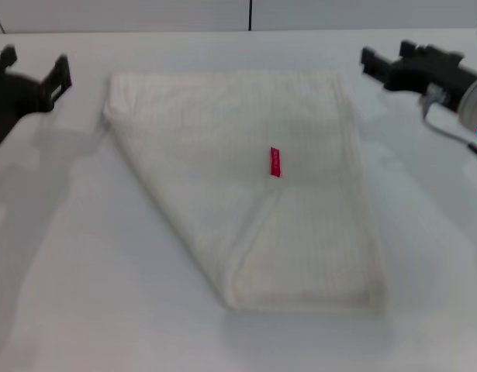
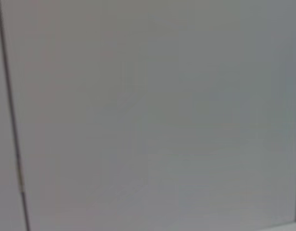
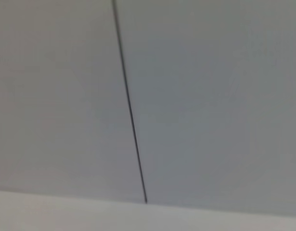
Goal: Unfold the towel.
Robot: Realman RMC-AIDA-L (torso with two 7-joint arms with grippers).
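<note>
The towel lies folded on the white table in the head view. It is cream-white, with one corner folded over diagonally, and its small red tag sits near the middle. My left gripper hovers open and empty to the left of the towel's far left corner. My right gripper hovers open and empty to the right of the towel's far right corner. Neither touches the towel. Both wrist views show no towel and no fingers.
The table runs back to a grey panelled wall with a dark seam. The left wrist view shows only a wall panel. The right wrist view shows a wall seam above the table's far edge.
</note>
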